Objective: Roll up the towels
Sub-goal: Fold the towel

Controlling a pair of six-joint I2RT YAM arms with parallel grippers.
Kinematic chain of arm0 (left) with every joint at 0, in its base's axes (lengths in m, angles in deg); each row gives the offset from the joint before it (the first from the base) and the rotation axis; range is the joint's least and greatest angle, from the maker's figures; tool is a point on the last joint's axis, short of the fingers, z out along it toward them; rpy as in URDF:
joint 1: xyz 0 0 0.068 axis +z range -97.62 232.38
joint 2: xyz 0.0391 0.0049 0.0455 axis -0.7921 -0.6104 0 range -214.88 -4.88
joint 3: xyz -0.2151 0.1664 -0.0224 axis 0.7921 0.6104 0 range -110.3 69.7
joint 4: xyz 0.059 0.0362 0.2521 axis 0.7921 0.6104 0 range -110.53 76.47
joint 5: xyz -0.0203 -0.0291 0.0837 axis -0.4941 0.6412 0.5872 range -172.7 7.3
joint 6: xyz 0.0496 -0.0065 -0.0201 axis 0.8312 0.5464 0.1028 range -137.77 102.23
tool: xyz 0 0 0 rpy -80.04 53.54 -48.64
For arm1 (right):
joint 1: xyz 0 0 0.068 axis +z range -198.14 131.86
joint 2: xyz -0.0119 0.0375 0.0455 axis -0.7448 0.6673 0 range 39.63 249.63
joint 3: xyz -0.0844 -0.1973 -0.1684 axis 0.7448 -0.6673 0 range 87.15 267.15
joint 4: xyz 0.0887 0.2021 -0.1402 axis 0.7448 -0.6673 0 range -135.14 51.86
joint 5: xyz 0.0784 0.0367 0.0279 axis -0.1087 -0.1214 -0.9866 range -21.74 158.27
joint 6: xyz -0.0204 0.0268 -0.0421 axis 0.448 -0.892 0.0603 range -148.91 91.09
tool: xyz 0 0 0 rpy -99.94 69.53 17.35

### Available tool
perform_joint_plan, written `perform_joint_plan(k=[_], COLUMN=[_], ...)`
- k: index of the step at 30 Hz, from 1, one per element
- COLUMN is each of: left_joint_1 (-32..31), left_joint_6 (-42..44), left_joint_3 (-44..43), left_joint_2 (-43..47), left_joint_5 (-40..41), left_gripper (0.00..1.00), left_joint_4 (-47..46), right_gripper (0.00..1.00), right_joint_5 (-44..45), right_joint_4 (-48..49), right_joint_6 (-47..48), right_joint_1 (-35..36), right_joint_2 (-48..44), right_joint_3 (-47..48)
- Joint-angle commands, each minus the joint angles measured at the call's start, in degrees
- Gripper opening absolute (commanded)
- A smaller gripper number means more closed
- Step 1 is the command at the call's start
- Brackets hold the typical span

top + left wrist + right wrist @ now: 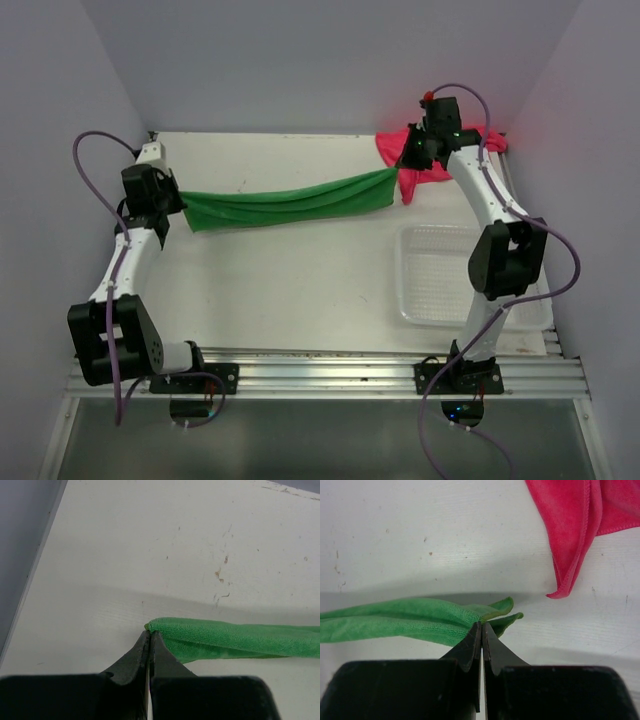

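Note:
The green towel (pixel 290 203) hangs stretched in a sagging band across the back of the table, held at both ends. My left gripper (pixel 183 208) is shut on its left end, where a folded corner (pixel 155 626) shows at the fingertips. My right gripper (pixel 399 164) is shut on its right end, with two loose corners (pixel 502 611) sticking out past the tips. The pink-red towel (pixel 425 160) lies crumpled at the back right, partly under my right arm; a hanging corner of it (pixel 570 540) shows in the right wrist view.
A clear plastic mesh basket (pixel 432 275) sits on the right side of the table, beside my right arm's elbow. The side walls stand close at both table edges. A metal rail (pixel 320 370) runs along the near edge.

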Motion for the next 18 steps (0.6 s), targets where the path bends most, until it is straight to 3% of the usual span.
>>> perform_joint_plan(k=[1,9,18], left_joint_1=[0.8,0.88,0.88], left_joint_6=[-1.48,-3.59,-4.12], left_joint_3=[1.23,3.78,12.22], left_joint_2=[3.81,11.46,23.85], left_joint_5=[1.97,2.5,3.46], left_gripper=[0.0,0.0,0.0], left_joint_4=[-3.87,-2.73,-0.71], right_gripper=[0.0,0.0,0.0], right_joint_5=[-1.06,-2.02,-3.78], right_joint_4=[1.63,4.09,7.51], right_joint_6=[-0.66,-1.71,-1.8], right_joint_1=[-0.18,-0.09,0.7], right_joint_2=[-5.18,-11.68,-21.78], right_joint_3=[-1.52,-9.86,-21.99])
